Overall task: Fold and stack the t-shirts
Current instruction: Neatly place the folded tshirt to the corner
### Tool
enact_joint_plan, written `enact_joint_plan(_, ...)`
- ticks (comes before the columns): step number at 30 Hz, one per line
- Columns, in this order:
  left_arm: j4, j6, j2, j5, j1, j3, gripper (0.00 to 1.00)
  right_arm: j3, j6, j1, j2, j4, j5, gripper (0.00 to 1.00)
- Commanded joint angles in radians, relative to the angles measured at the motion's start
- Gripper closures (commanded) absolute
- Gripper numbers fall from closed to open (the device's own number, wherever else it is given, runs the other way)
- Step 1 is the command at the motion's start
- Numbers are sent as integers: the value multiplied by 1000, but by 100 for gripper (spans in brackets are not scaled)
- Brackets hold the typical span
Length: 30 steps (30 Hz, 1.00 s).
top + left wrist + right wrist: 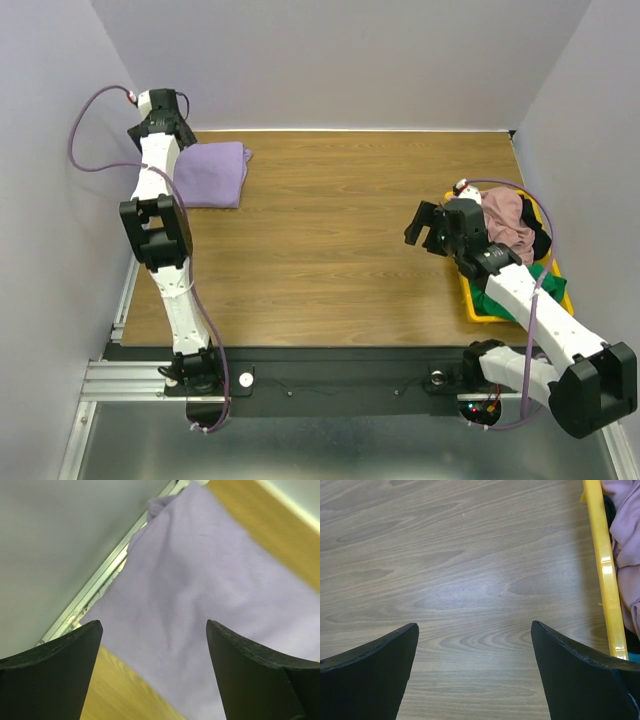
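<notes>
1. While I am hovering my right gripper (474, 624) over the bare wooden table (330, 220), its two black fingers are standing spread wide apart and gripping nothing.
2. What I am judging to be the next piece of work is lying off to the right of those fingers: a dusty pink cloth t-shirt (625, 545), crumpled on top of the heap inside the yellow plastic tray (602, 570).
3. Between my right fingers and that pink cloth, the tray's rim is running as a long straight bar, roughly parallel to the fingers, so I am expecting to have to go sideways to the right and over the rim, not forward.
4. Under the pink one, a dark t-shirt (540, 240) and a bright green t-shirt (497, 300) are showing in the top view, bunched together in the same tray.
5. My left gripper (153, 624) is hanging over the folded lavender cloth t-shirt (210, 580) at the far left corner of the table, against the wall; its fingers are likewise parted and clamping nothing, and I cannot tell whether they are touching the cloth.
6. Since the lavender t-shirt is lying folded and well apart from the tray, I am reckoning the right arm much the nearer one to the unfolded heap.
</notes>
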<state>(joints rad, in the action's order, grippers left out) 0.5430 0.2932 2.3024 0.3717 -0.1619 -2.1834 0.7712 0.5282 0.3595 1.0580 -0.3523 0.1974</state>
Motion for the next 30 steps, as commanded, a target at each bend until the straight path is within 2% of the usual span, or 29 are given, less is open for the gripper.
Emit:
enact_joint_plan(1,-2,64,-263,-33,91,60,2,54,7,-1,-41,-8,42,0)
enact_joint_plan(5,-17,115,-469,-56,225,245,1,63,24,-1,-36,-17,66,0)
enact_joint_plan(7,-76,147,-559,-63,313,428,1,72,29,-1,-26,-22,86,0)
enact_joint_plan(8,-101,167,-657,-60,343,498,2,80,33,-1,-21,-31,95,0)
enact_joint_plan(9,-151,196,-708,-60,372,643,2,89,35,-1,-18,-37,137,0)
enact_joint_plan(10,-173,220,-760,-71,407,718,2,111,36,-1,-13,-43,160,0)
enact_joint_plan(11,-190,262,-870,-59,471,788,1,122,41,-2,-6,-62,177,0)
enact_joint_plan(12,-202,324,-930,-15,520,935,1,129,46,-4,-6,-68,192,0)
enact_joint_plan(13,-227,371,-992,19,560,1011,1,134,50,-4,-7,-71,204,0)
enact_joint_plan(14,-260,374,-1112,7,600,1084,1,129,68,-4,-10,-71,200,0)
enact_joint_plan(15,-305,398,-1168,-3,660,1208,1,122,78,-4,-15,-70,180,0)
enact_joint_plan(18,-341,465,-1349,-63,706,1374,1,94,96,-4,-13,-71,159,0)
enact_joint_plan(23,-276,501,-1511,-11,710,1444,1,57,136,-4,-73,-60,140,0)
enact_joint_plan(30,-213,520,-1546,56,710,1430,1,22,92,-5,-159,-57,123,0)
